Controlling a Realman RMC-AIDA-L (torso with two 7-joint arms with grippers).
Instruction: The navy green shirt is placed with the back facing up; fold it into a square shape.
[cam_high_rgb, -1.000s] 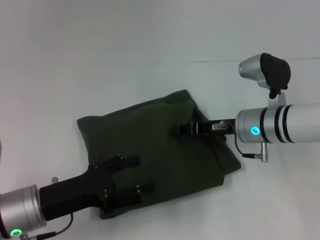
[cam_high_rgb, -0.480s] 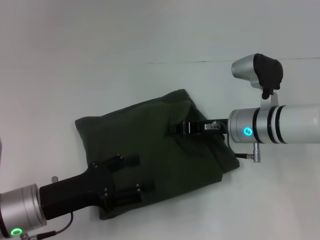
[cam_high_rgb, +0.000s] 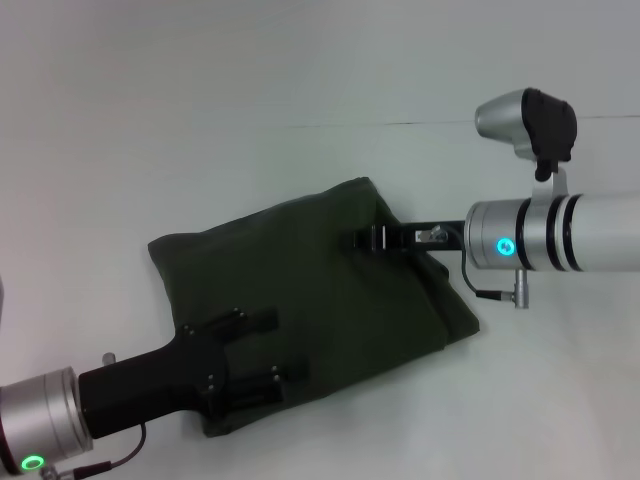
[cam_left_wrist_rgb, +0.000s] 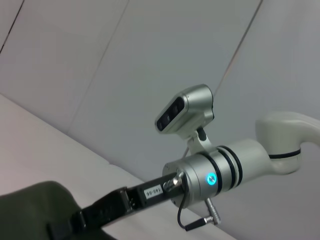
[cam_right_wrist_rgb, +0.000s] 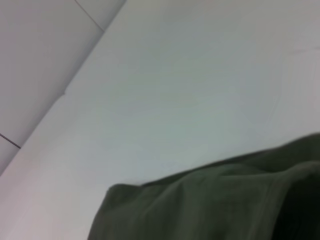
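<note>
White tabletop (cam_high_rgb: 200, 120) fills the head view, bare and pale, with a thin seam running across its far part. On it, a little toward 6 o'clock of centre, lies the navy green shirt (cam_high_rgb: 330, 290) — already gathered into a compact, roughly four-sided bundle set slightly askew, plain dark fabric up, no lettering showing. The left tool (cam_high_rgb: 262, 352) sits over the bundle's 7 o'clock corner, its two dark fingers spread apart with cloth showing between them, gripping nothing that I can see. The right tool (cam_high_rgb: 368, 239) reaches in from 3 o'clock to the bundle's 1 o'clock part, low over the fabric; it shows only as a slim dark clamp seen edge-on, and I cannot tell whether it is parted, closed, or pinching cloth. Judging from how the shirt lies, most of the folding looks done: sleeves and hem seem tucked under or inside, and the outline is close to a square. What appears left is tidying — the 3 o'clock edge bulges and wrinkles, the 5 o'clock corner sticks out, and the sides are not quite parallel. Hidden parts limit that judgement: the layers underneath cannot be seen, the left arm covers the 7 o'clock corner, and the right wrist view shows only a rounded fold of the shirt against the tabletop. From the left wrist view comes the right arm with its lit ring and a corner of dark cloth, not its own fingers.
</note>
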